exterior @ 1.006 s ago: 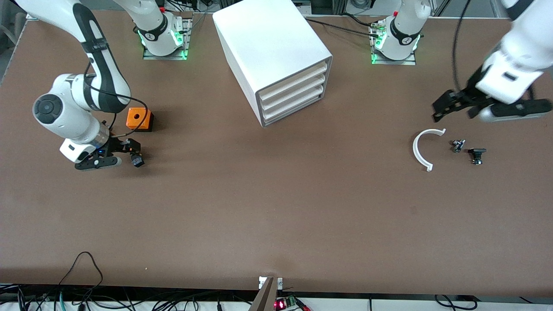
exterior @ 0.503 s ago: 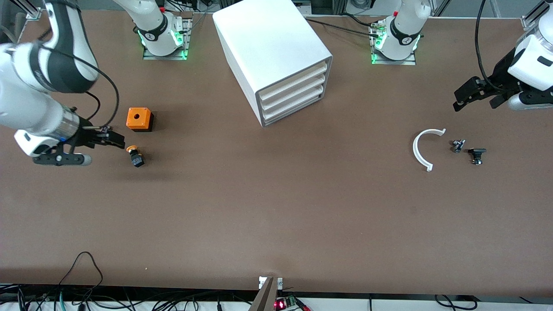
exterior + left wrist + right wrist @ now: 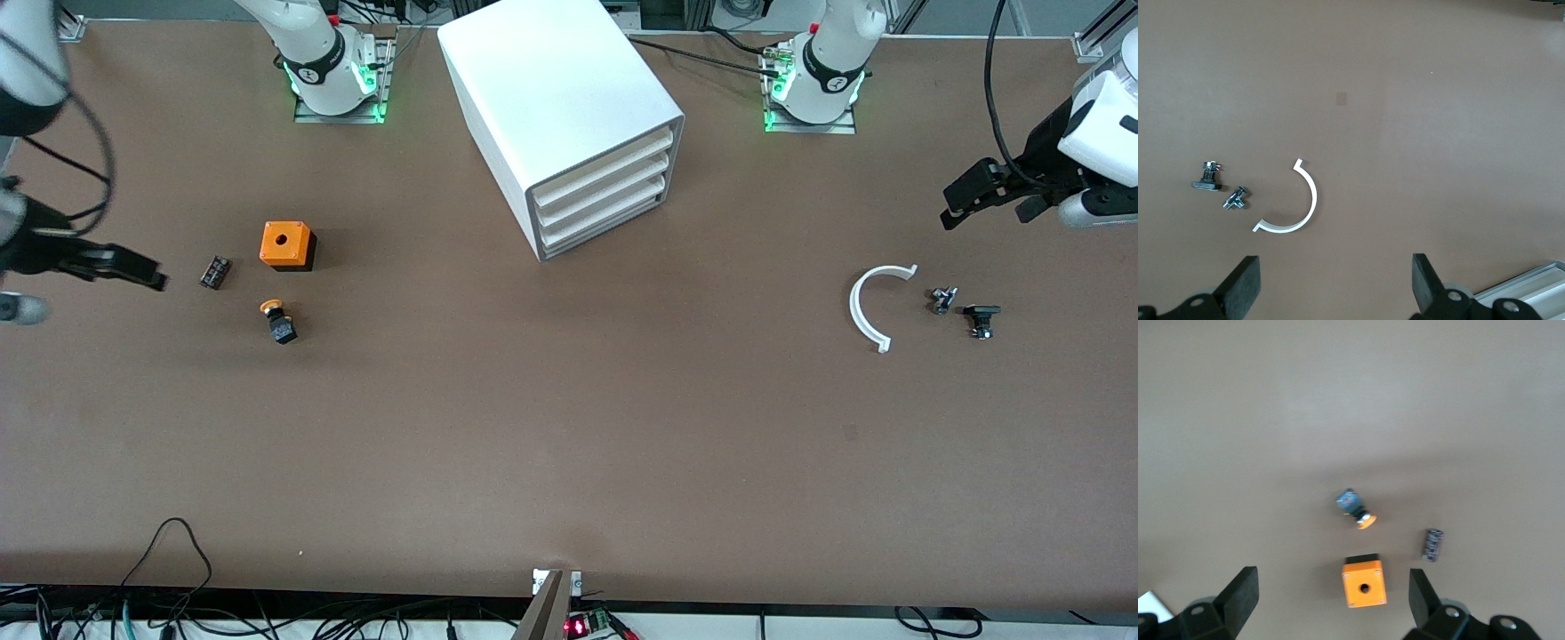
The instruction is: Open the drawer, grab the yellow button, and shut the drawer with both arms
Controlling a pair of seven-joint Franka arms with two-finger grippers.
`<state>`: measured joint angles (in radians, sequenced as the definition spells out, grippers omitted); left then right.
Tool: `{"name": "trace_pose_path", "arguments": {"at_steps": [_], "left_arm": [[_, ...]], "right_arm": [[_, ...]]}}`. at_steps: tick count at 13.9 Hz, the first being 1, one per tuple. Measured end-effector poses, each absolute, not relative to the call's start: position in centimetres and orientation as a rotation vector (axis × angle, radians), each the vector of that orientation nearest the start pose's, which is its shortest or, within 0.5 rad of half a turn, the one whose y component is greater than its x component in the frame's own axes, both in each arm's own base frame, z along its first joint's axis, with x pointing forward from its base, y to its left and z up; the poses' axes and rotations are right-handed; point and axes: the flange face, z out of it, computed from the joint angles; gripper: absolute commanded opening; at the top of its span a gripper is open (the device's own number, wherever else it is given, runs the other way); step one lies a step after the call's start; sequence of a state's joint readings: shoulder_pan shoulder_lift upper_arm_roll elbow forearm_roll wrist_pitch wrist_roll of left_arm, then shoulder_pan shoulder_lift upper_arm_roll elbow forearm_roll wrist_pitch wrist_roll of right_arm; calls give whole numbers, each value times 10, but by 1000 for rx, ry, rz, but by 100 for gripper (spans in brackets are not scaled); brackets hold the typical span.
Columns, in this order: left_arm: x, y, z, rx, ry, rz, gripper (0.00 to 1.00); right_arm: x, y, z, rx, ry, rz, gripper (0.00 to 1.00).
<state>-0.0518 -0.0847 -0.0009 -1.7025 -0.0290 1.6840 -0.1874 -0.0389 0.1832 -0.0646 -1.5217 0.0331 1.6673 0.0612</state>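
**Drawer shut, button on desk, both hands empty**

The desk (image 3: 569, 444) carries the cabinet (image 3: 556, 98), the landmark here; its top drawer (image 3: 605, 164) is fully closed. The left hand (image 3: 982, 191) hangs over the desk toward the left arm's end from the cabinet, fingers spread wide, holding nothing. The right hand (image 3: 116, 265) is over the right arm's end, equally spread and empty. The orange cube (image 3: 286, 244) sits between that hand and the cabinet. The button (image 3: 277, 320) lies on its side, nearer the front camera than the cabinet, beside the cube.

Button (image 3: 277, 321) orange cap, black body; cabinet (image 3: 560, 116) white; table (image 3: 569, 444) brown.
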Motion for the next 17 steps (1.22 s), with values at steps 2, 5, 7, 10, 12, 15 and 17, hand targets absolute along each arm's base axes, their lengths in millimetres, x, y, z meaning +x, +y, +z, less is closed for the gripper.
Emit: {"name": "trace_pose_path", "arguments": {"at_steps": [2,5,7,10,12,15,17], "left_arm": [[537,-31,620,-3169,-217,-103,100],[537,-31,623,-3170,-216,-107,100],[537,-32,624,-3170,-216,-107,100],[536,-32,624,-3170,-216,-106,100],[536,-32,624,-3169,-216,-105,100],[536,-31,624,-3169,-216,-102,100],[536,-32,624,-3169,-216,-100,100]], "right_arm": [[604,-92,556,-3104,281,46,100],[589,-88,575,-3111,267,82,100],[583,-84,586,-3137,254,81,100],[578,-80,597,-3144,243,57,100],[571,-77,607,-3145,237,37,100],[555,-73,621,-3144,229,12,100],[549,-69,624,-3144,221,6,100]]}}
